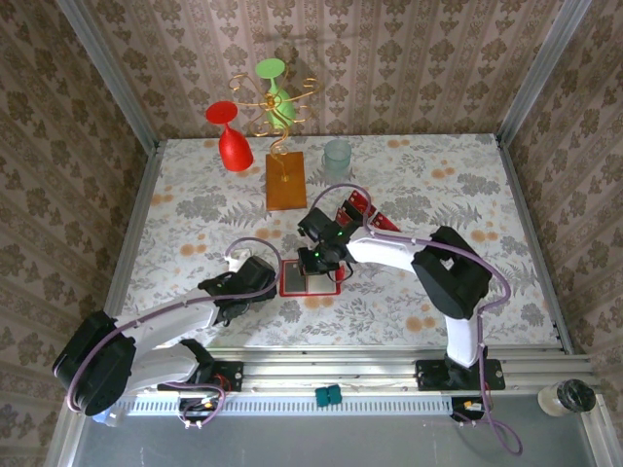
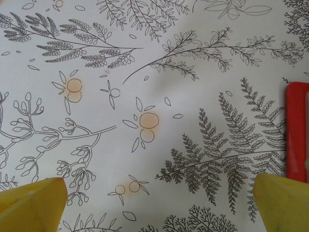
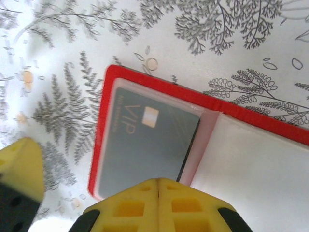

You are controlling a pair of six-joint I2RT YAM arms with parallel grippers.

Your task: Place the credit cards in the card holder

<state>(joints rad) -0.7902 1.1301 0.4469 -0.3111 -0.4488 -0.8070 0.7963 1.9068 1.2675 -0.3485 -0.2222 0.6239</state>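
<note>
The card holder (image 1: 287,278) lies open on the flowered tablecloth, with a red rim (image 3: 145,77) and pale clear pockets inside. A grey card (image 3: 140,145) with "VIP" lettering and a pale chip sits under its left clear pocket. My right gripper (image 3: 158,184) hovers just over the holder's far edge, jaws pressed together with nothing between them; it is over the holder (image 1: 319,261). My left gripper (image 2: 159,205) stands wide open above bare cloth, with the holder's red edge (image 2: 295,130) to its right; it is left of the holder (image 1: 265,280). Red credit cards (image 1: 364,206) lie behind the right arm.
An orange wooden block (image 1: 285,181) carries a wire stand with a red glass (image 1: 234,146) and a green glass (image 1: 277,97) at the back. A clear cup (image 1: 337,153) stands to its right. Patterned walls close in three sides.
</note>
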